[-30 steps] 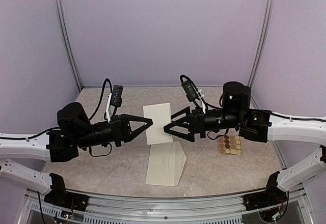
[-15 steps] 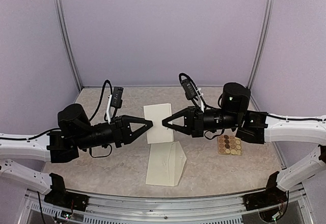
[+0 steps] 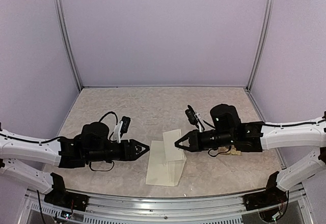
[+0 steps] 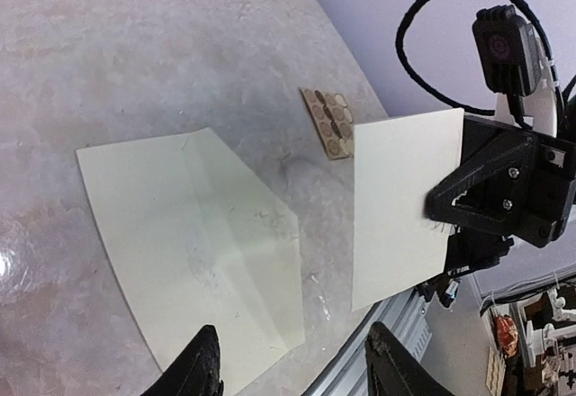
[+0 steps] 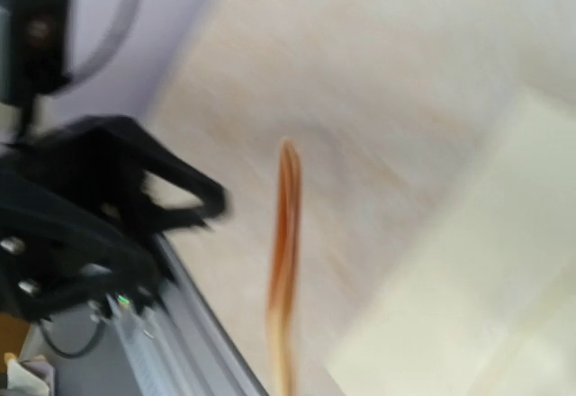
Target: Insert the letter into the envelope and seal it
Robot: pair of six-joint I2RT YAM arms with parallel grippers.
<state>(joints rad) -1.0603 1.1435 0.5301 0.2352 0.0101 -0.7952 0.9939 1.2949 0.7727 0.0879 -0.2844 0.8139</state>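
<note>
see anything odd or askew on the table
Nothing is spilled or damaged. Only the letter is off the table: it stands on edge in the air, pinched by the right hand, beside the flat-lying envelope.

Soft, even light, a glare patch on the table (image 4: 11, 265); right wrist view badly motion-blurred.

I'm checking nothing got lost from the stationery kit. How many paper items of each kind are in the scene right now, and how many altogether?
envelope, lying flat: 1
letter, held up in the right gripper: 1
sticker sheet: 1
Total: 3
</note>
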